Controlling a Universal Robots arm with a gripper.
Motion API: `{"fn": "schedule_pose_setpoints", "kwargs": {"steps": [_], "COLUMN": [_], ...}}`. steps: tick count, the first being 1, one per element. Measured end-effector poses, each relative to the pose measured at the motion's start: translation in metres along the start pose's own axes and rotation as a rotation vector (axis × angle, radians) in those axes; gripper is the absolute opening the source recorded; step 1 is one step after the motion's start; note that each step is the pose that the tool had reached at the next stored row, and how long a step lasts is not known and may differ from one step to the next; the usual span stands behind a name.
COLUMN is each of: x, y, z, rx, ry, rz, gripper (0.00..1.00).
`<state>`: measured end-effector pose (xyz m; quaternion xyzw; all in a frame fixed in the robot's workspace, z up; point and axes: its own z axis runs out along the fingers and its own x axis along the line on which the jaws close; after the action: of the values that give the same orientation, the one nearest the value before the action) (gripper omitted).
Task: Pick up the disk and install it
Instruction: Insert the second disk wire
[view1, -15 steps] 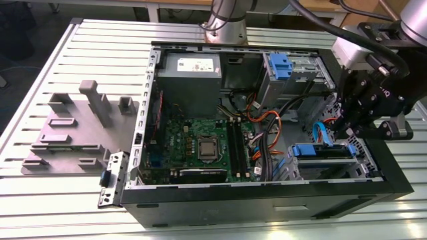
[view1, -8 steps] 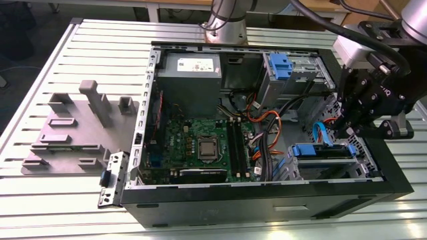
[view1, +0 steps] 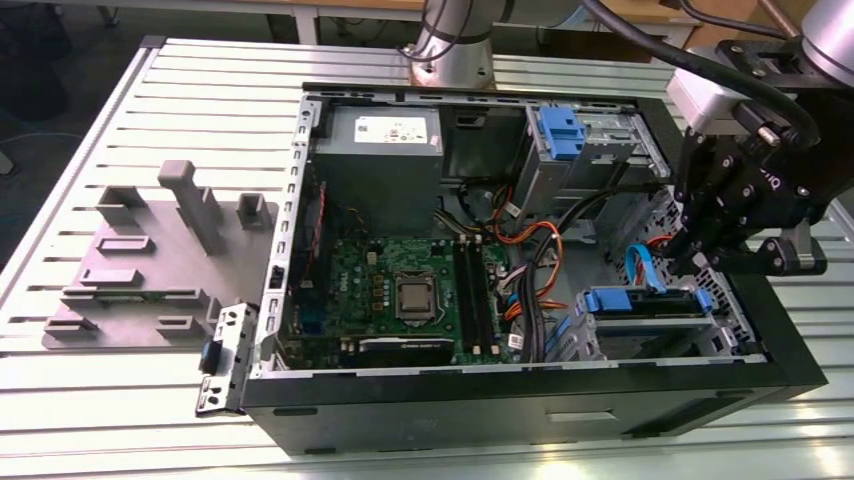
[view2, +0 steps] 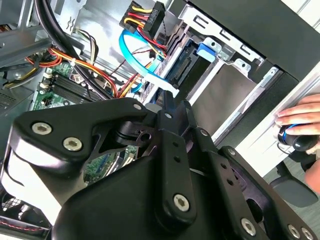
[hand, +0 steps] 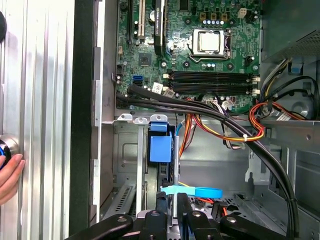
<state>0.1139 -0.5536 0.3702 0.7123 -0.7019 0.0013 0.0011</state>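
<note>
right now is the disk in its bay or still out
In. The disk sits in the drive cage at the case's corner, its blue carrier at the cage mouth, with the gripper just above it.

The arm reaches in from the exterior view's right, its wrist bent downward and the black claw (view1: 697, 262) pointing down. In both wrist views the linkages converge and the fingers (hand: 172, 205) sit drawn close together. A person's hand (view2: 300, 120) rests nearby, fingertips curled.
</note>
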Motion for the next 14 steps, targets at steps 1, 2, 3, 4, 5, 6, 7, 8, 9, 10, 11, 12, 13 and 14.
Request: {"fn": "schedule_pose_setpoints", "kwargs": {"steps": [1,2,3,4,5,6,7,8,9,10,11,12,13,14], "x": [0.0,0.0,-0.0001,-0.0001,0.0,0.0,0.0,0.0,0.0,0.0,0.0,0.0,0.0,0.0], "y": [0.0,-0.0002,-0.0007,-0.0012,-0.0017,-0.0022,-0.0026,-0.0028,-0.0031,-0.0031,-0.0032,-0.0033,-0.0033,-0.0033], "z": [0.0,0.0,0.0,-0.0001,-0.0001,0.0,0.0,0.0,0.0,0.0,0.0,0.0,0.0,0.0], "rx": [0.0,0.0,0.0,-0.0002,-0.0003,-0.0004,-0.0005,-0.0006,-0.0008,-0.0008,-0.0008,-0.0008,-0.0008,-0.0008], "ry": [0.0001,0.0,0.0001,0.0002,0.0002,0.0,0.0,0.0,0.0,0.0,0.0,0.0,0.0,0.0], "rz": [0.0,0.0,0.0,0.0,0.0,0.0,0.0,0.0,0.0,0.0,0.0,0.0,0.0,0.0], "gripper": [0.23,0.23,0.23,0.23,0.23,0.23,0.23,0.23,0.23,0.23,0.23,0.23,0.23,0.23]}}
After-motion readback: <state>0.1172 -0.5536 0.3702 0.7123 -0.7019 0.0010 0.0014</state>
